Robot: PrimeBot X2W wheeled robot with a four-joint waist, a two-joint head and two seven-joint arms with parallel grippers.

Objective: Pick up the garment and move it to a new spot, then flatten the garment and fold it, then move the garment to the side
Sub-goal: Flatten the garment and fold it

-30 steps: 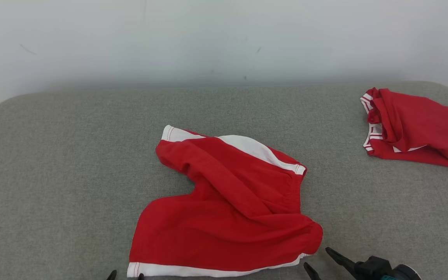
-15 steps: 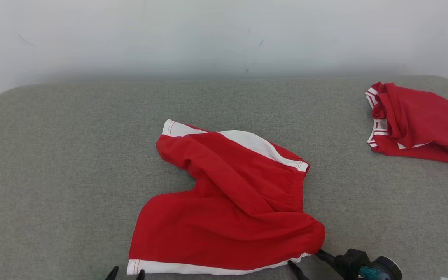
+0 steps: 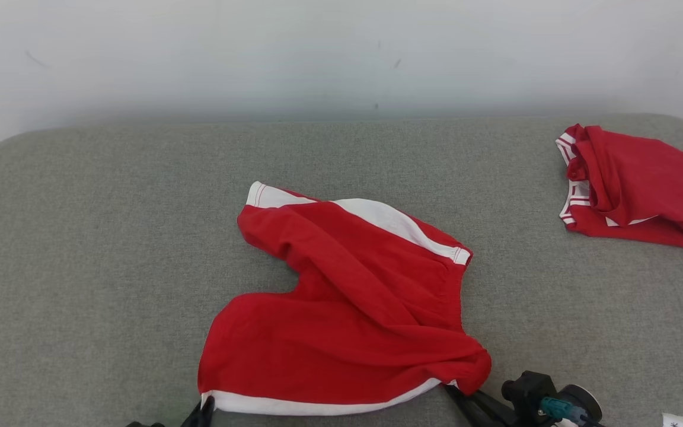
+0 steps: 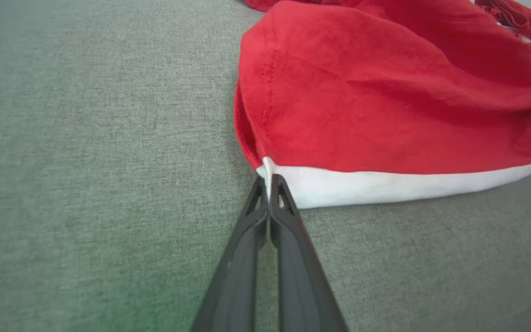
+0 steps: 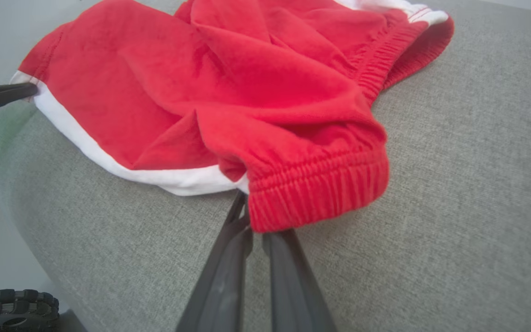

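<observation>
Left hand [image 4: 268, 184] at head view's lower left, fingers pinched shut, right hand [image 5: 251, 226] at lower right, fingers closed

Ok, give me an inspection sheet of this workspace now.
Surface: grey fabric surface, rounded far corners.
Job's things: red shorts, rumpled, white hem nearest the robot.
Clutter: folded red garment, far right.
Claws: left claw shut on the hem corner; right claw shut at the waistband end.
Cables: teal connector on right wrist; no loose lead seen.
Surroundings: pale wall behind.
</observation>
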